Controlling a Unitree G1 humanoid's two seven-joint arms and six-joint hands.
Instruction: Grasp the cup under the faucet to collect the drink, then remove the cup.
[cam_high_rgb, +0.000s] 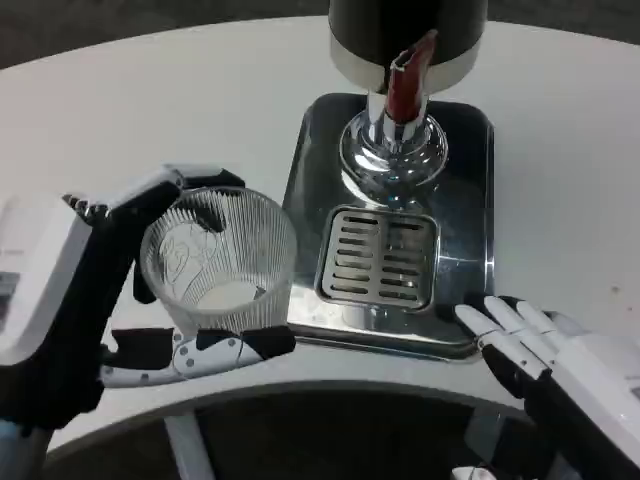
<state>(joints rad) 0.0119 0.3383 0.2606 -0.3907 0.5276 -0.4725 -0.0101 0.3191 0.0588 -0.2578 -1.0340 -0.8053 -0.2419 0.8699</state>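
gripping the ribbed clear cup (222, 262), left hand (90, 290) beside drip tray (470, 200).

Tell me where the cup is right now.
In the head view the cup sits on the left, held in the left hand, just left of the metal tray and its drain grate, not under the faucet.

Bright, even overhead light is cast; glare is seen on the chrome tray (470, 200), soft shadows are thrown below, and edges are slightly blurred.
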